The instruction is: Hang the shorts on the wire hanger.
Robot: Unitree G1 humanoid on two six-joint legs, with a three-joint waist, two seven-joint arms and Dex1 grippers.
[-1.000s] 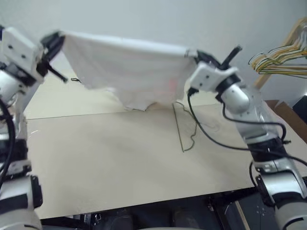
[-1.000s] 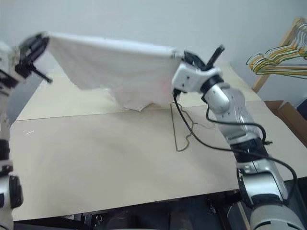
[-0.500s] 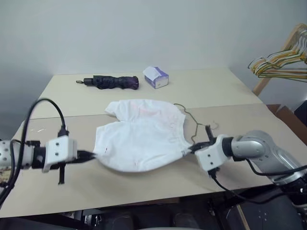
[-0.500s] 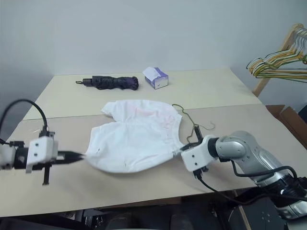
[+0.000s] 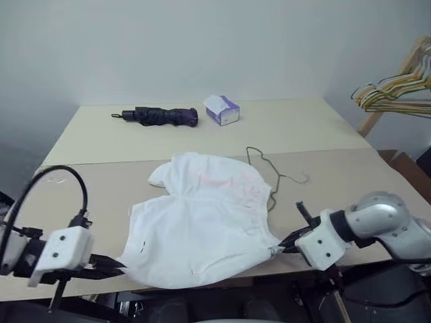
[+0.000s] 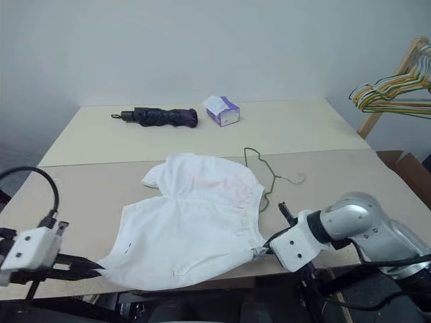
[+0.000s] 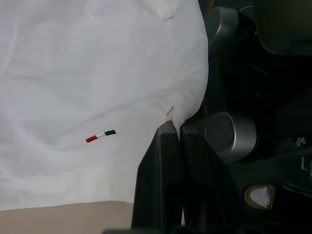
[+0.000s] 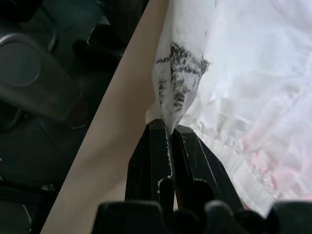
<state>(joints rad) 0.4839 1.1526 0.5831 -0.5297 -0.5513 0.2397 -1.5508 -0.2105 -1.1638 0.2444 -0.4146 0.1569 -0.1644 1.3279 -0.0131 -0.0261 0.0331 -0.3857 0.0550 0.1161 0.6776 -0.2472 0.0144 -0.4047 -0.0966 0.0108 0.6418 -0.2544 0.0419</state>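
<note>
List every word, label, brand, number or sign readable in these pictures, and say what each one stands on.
No text can be read anywhere.
The tissue box: white and purple print, too small to read.
The shorts: a small red, white and black mark near one hem, carrying no letters.
The folded umbrella and the wire hanger: no visible marking.

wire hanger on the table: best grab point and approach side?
Probably the bare hook end of the wire hanger, coming from above on its right side. The frame's other side is tucked under the shorts, while the hook and one thin wire leg lie exposed flat on the table, apart from the cloth.
</note>
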